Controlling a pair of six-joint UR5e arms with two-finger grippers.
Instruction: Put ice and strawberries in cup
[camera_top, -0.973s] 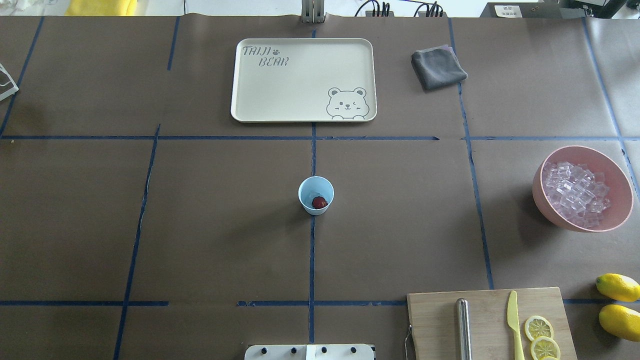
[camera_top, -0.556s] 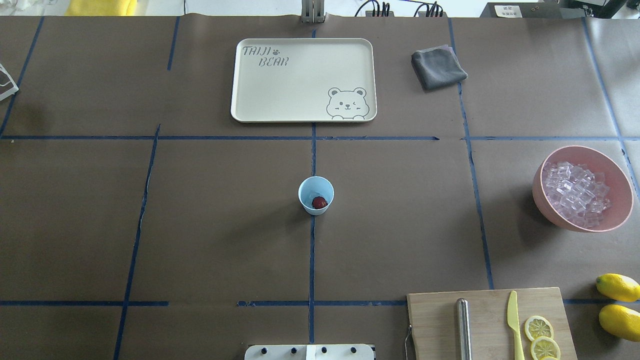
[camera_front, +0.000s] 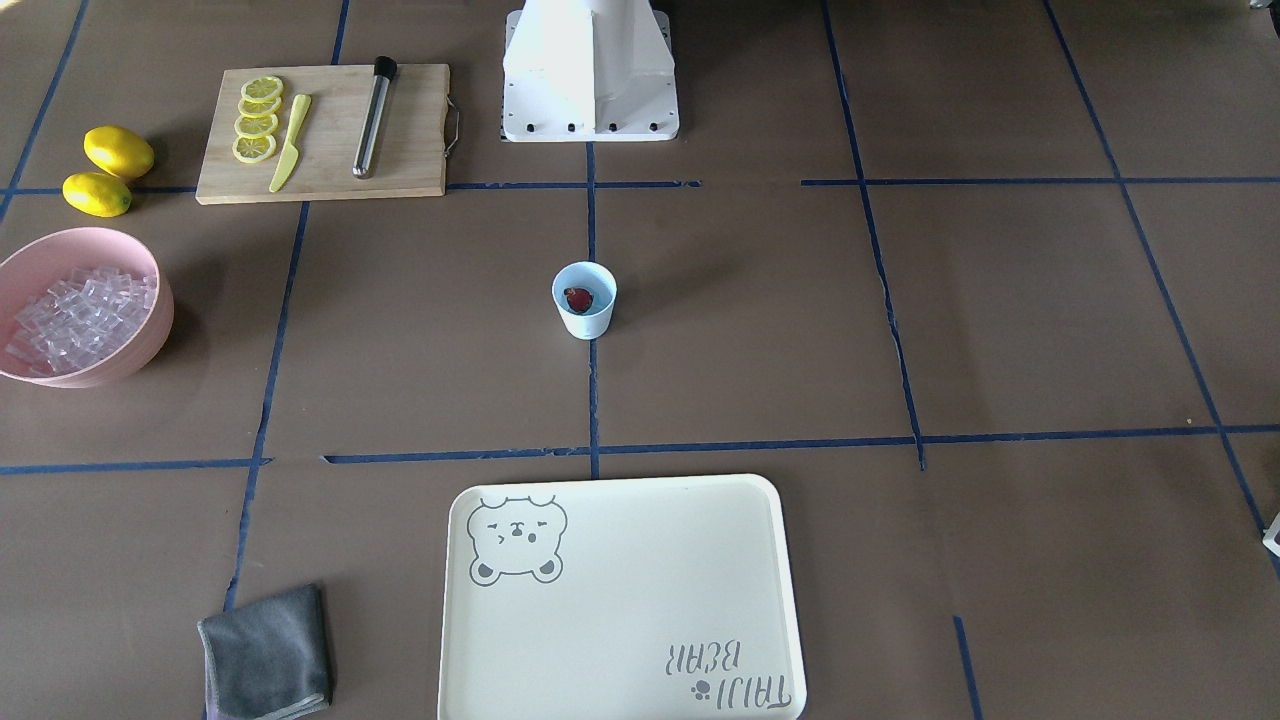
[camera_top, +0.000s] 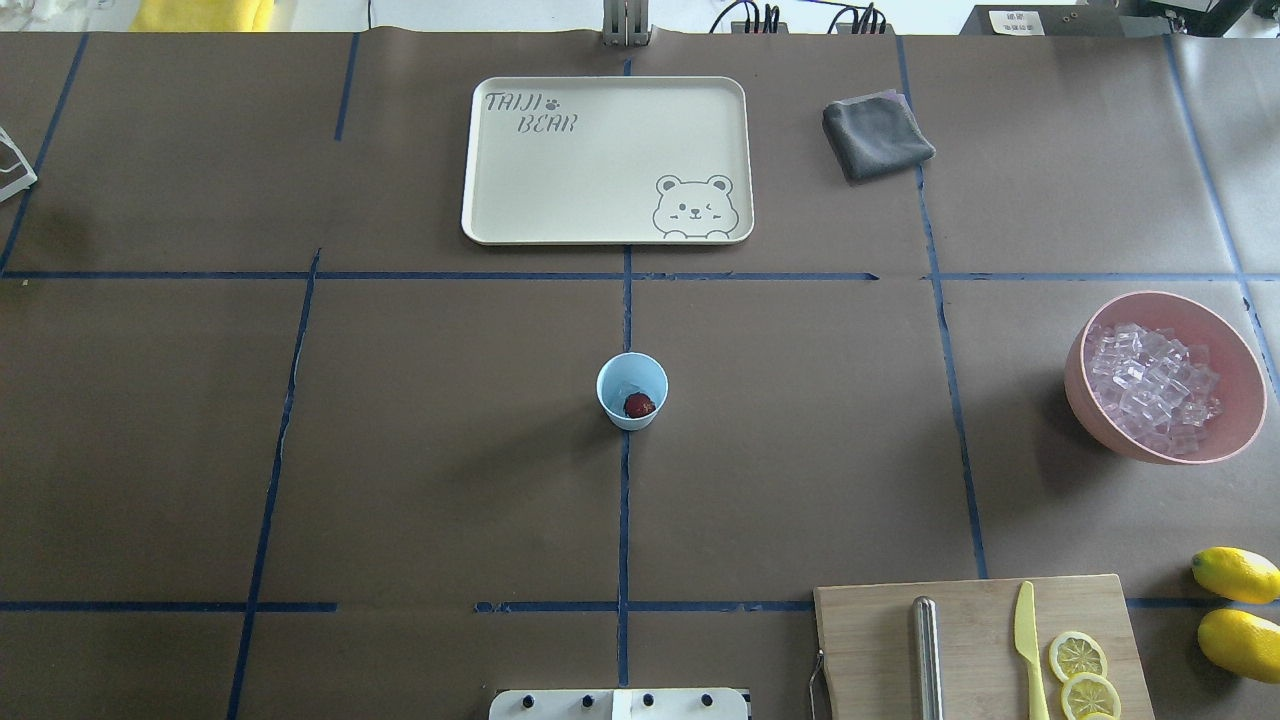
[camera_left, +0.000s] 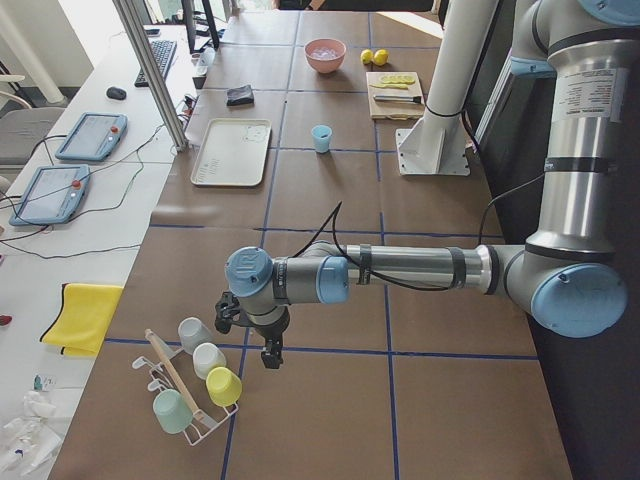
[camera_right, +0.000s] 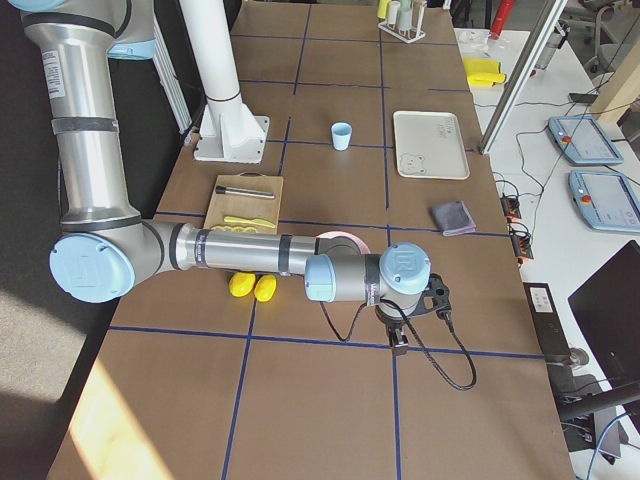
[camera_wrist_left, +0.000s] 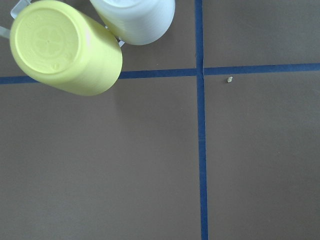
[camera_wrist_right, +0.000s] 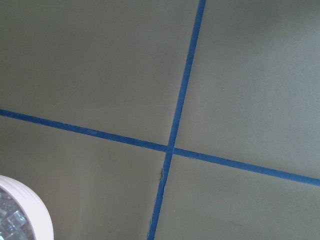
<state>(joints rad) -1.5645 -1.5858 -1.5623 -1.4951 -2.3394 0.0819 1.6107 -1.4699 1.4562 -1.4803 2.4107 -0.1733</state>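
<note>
At table centre in the overhead view, the cup (camera_top: 632, 391) stands upright on a blue tape line, with the strawberry (camera_top: 639, 405) inside near its 5 o'clock wall. Loose ice (camera_top: 1150, 385) fills the pink bowl (camera_top: 1075, 375) at 3 o'clock from the cup, well apart. My left gripper (camera_left: 268, 353) hangs near the cup rack (camera_left: 200, 388) at the table end; my right gripper (camera_right: 402, 338) hangs beside the pink bowl. Both show in side views only, and both sets of jaws are open
</note>
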